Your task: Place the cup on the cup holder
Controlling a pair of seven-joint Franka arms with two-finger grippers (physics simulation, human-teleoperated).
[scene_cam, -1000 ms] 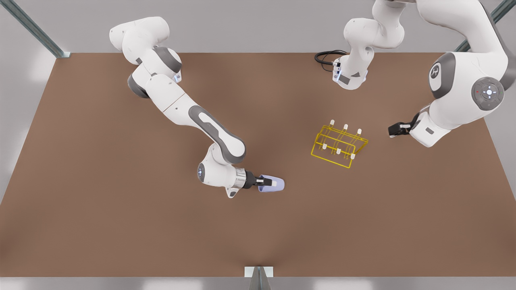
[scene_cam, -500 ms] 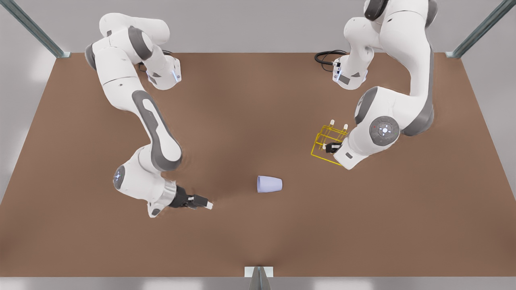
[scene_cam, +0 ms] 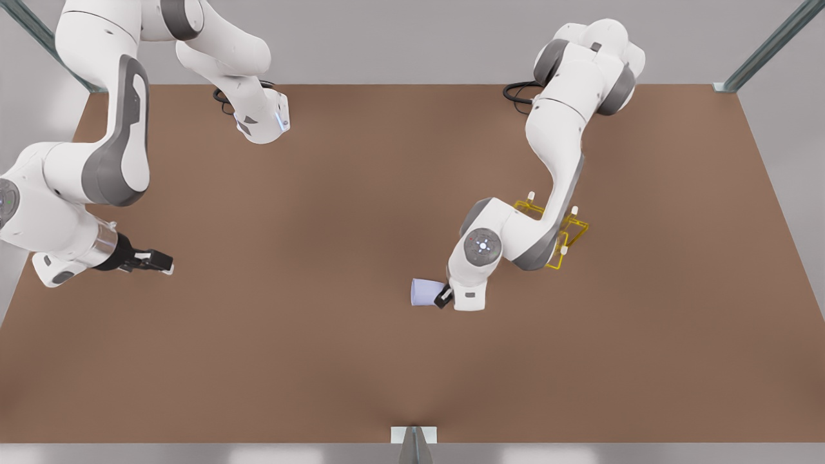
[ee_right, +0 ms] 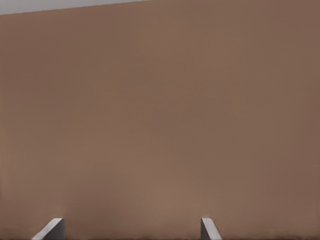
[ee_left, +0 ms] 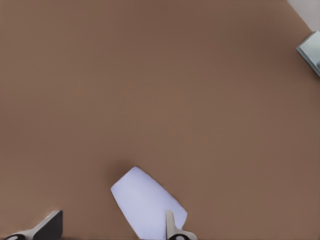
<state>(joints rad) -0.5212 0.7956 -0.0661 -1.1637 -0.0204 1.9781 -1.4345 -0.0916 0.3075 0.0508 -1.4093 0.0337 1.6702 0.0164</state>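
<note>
- Far at the front view's left, I see the right gripper waiting over bare table, fingers spread.
- Cup lies on its side mid-table; left gripper straddles it, fingers apart, ungrasped.
- Cup holder sits beyond, under that arm. Risk: off-centre pinch rolls the cup away.

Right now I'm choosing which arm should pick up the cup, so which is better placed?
Left. The left claw is open at the cup, beside the cup holder. The right claw waits open, far off toward the front view's left.
</note>
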